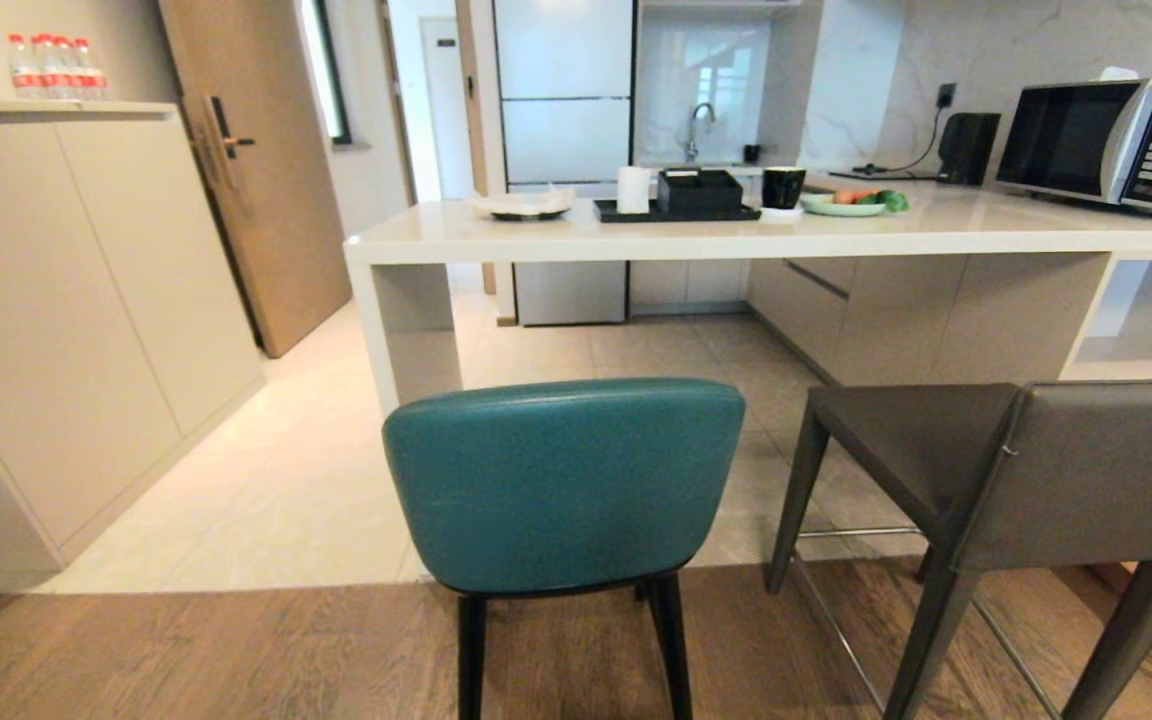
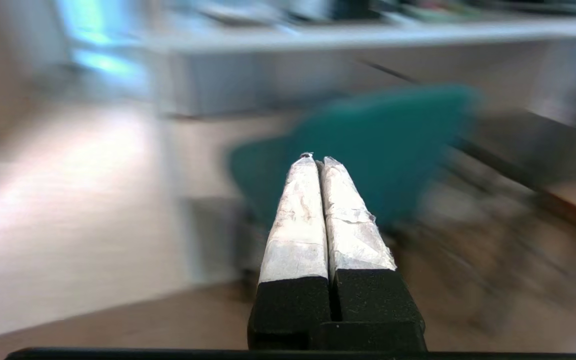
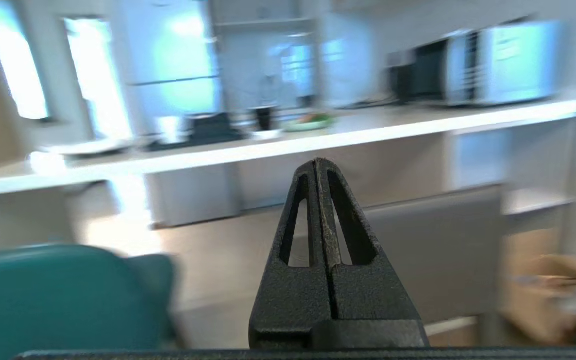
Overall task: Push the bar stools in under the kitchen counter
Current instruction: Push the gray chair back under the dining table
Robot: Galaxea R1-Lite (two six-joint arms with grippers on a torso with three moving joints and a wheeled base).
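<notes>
Head view: teal stool [image 1: 563,480] stands near, its back toward the robot, short of the kitchen counter [image 1: 736,238] beyond; grey stool [image 1: 1016,470] to its right, also not under the slab. Neither arm shows here. Left wrist view: left gripper [image 2: 318,161], fingers pressed together and empty, points at the teal back, apart from it. Right wrist view: right gripper [image 3: 316,162], fingers likewise pressed together and empty, aims over the grey stool's back toward the counter. Judgement: approach step, no push begun. Next move calls for setting the closed tips flat on a seat-back and pushing straight toward the counter.
</notes>
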